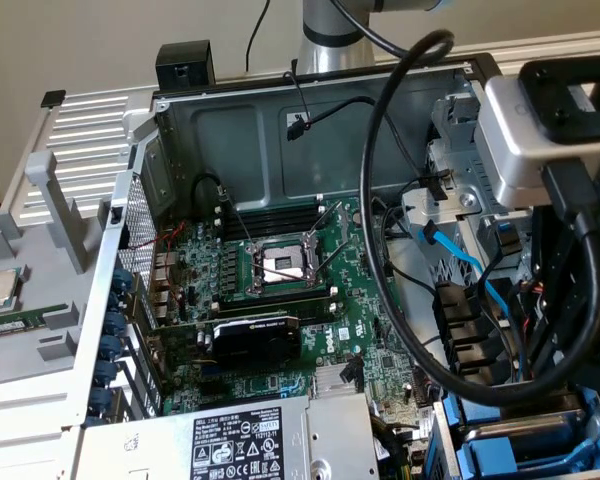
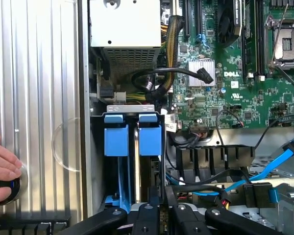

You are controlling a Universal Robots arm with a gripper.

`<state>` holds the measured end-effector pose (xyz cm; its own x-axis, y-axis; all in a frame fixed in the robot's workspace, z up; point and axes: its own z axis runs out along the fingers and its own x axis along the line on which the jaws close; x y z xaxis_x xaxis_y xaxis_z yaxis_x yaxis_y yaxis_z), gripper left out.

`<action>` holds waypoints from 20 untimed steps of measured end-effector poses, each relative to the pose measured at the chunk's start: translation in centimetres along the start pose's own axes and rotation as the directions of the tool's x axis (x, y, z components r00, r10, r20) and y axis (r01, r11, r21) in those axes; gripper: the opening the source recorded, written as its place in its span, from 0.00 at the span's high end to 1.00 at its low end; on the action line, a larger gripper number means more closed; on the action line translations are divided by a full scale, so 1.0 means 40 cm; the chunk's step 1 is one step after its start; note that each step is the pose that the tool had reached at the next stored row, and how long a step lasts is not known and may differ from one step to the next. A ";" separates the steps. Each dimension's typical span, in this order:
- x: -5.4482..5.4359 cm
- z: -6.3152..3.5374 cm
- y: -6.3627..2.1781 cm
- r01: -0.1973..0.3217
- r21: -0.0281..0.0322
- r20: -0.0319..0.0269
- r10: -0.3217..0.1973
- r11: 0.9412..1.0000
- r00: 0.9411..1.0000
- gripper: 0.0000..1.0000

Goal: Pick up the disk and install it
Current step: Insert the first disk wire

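Find the disk (image 2: 150, 139) edge-on in the drive bay (image 2: 130, 106), just beside a second blue frame (image 2: 116, 141). See the end effector (image 2: 161, 215) near its end; cannot tell its state, clenched or released. Probably best to keep square to the slot, press evenly without tilt, and steer clear of the blue cable (image 2: 289, 149).

loc: robotics lab | evid: open PC case (image 1: 250, 140), robot arm (image 1: 330, 40), alu bench (image 2: 39, 58)
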<state>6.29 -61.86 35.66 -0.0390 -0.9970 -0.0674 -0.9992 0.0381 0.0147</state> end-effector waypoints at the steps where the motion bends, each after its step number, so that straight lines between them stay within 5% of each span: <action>1: 0.000 0.001 0.000 0.000 0.000 -0.001 0.000 1.000 1.000 0.84; 8: -0.007 0.003 0.004 -0.001 -0.005 -0.013 0.001 1.000 1.000 0.84; 12: -0.007 0.003 0.004 -0.001 -0.006 -0.013 0.001 1.000 1.000 0.84; 17: -0.006 0.009 0.004 -0.002 -0.017 -0.015 0.002 1.000 1.000 0.84; 20: -0.008 0.010 0.004 -0.003 -0.019 -0.020 0.002 1.000 1.000 0.84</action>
<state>6.15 -61.52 35.27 -0.0411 -0.9980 -0.0473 -0.9986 0.0395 0.0342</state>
